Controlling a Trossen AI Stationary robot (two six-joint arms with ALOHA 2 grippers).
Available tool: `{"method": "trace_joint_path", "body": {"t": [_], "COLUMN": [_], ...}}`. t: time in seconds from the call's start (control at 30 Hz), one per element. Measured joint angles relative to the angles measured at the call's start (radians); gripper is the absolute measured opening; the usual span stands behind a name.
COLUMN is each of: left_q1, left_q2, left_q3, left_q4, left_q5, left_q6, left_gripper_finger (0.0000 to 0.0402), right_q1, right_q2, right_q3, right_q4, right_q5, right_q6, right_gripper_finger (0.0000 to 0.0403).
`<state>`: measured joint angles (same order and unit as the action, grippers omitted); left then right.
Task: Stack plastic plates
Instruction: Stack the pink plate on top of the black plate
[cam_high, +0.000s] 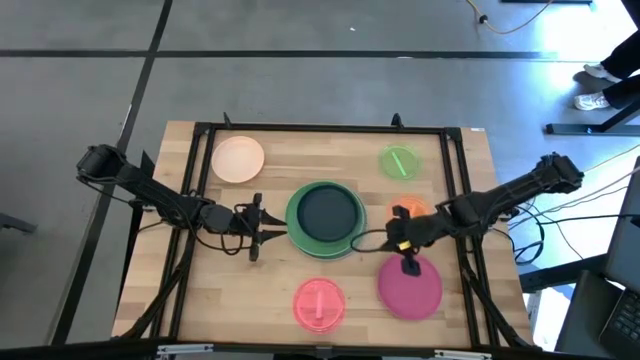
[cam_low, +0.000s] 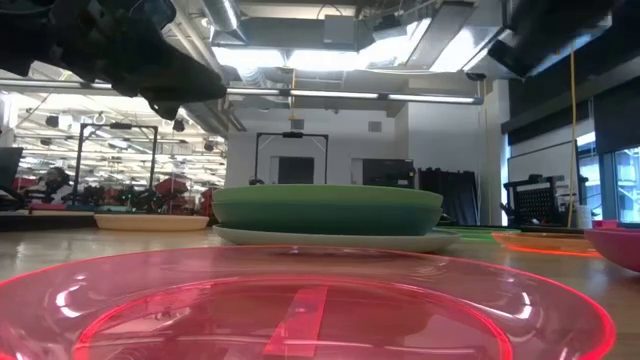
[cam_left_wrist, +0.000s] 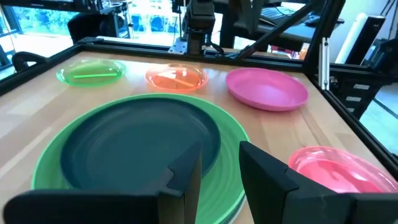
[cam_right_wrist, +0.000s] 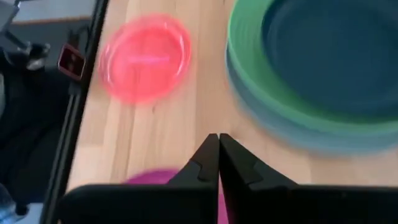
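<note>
Stack at table (cam_high: 260, 285) centre: dark plate (cam_high: 328, 213) on top, nested in a green plate (cam_high: 300, 232), more plates beneath. Low view shows a pale plate (cam_low: 330, 238) at the bottom of the stack under the green one; right wrist view shows a teal-blue rim (cam_right_wrist: 311, 140) below the green. Exact count in the stack not readable.

Loose plates, all flat on the wood and apart from one another:
- peach plate (cam_high: 238, 159), near the far left corner.
- small clear green plate (cam_high: 400, 162), near the far right corner.
- small orange plate (cam_left_wrist: 176, 78), right of the stack, mostly hidden under the right arm in the high view.
- magenta plate (cam_high: 411, 287), near the front edge, right of centre.
- small clear pink plate (cam_high: 319, 303), at the front edge, centre; fills the foreground of the low view.

Left gripper (cam_high: 256, 228): just left of the stack, pointed at its rim, fingers (cam_left_wrist: 186, 180) a narrow gap apart, holding nothing. Contact with the green rim not determinable.

Right gripper (cam_high: 409, 262): above the far edge of the magenta plate, between it and the orange one, fingers (cam_right_wrist: 208, 163) pressed together, nothing between them.
</note>
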<state>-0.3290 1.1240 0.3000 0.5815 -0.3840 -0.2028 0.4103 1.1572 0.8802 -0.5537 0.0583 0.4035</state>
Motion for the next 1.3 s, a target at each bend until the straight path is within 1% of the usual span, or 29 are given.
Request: {"method": "trace_joint_path", "body": {"t": [0.1, 0.2, 0.3, 0.4, 0.43, 0.53, 0.6, 0.7, 1.0, 1.17, 1.3], "left_q1": [0.002, 0.007, 0.015, 0.018, 0.017, 0.017, 0.017, 0.017, 0.012, 0.012, 0.012], "left_q2": [0.000, 0.000, 0.000, 0.000, 0.000, 0.000, 0.000, 0.000, 0.000, 0.000, 0.000], "left_q3": [0.000, 0.000, 0.000, 0.000, 0.000, 0.000, 0.000, 0.000, 0.000, 0.000, 0.000], "left_q4": [0.000, 0.000, 0.000, 0.000, 0.000, 0.002, 0.001, -0.001, -0.005, -0.005, -0.005], "left_q5": [-0.008, -0.049, -0.064, -0.070, -0.071, -0.071, -0.071, -0.071, -0.071, -0.071, -0.071], "left_q6": [0.000, 0.000, 0.001, 0.000, 0.000, 0.000, -0.004, -0.006, -0.023, -0.027, -0.027], "left_gripper_finger": [0.0102, 0.0102, 0.0102, 0.0102, 0.0102, 0.0102, 0.0102, 0.0102, 0.0102, 0.0102, 0.0102], "right_q1": [0.030, 0.043, 0.042, 0.041, 0.041, 0.053, 0.062, 0.061, 0.061, 0.061, 0.061], "right_q2": [0.000, 0.001, 0.008, 0.008, 0.008, 0.008, 0.008, 0.008, 0.008, 0.008, 0.008], "right_q3": [-0.034, -0.067, -0.095, -0.105, -0.105, -0.107, -0.118, -0.149, -0.275, -0.326, -0.357], "right_q4": [-0.030, -0.039, -0.076, -0.176, -0.215, -0.325, -0.334, -0.310, -0.230, -0.119, -0.090], "right_q5": [-0.001, 0.001, -0.031, -0.145, -0.168, -0.174, -0.175, -0.174, -0.175, -0.175, -0.150], "right_q6": [0.070, 0.143, 0.200, 0.277, 0.303, 0.364, 0.379, 0.379, 0.414, 0.415, 0.411], "right_gripper_finger": [0.0004, 0.0019, 0.0054, 0.0096, 0.0108, 0.0137, 0.0148, 0.0154, 0.0150, 0.0149, 0.0149]}}
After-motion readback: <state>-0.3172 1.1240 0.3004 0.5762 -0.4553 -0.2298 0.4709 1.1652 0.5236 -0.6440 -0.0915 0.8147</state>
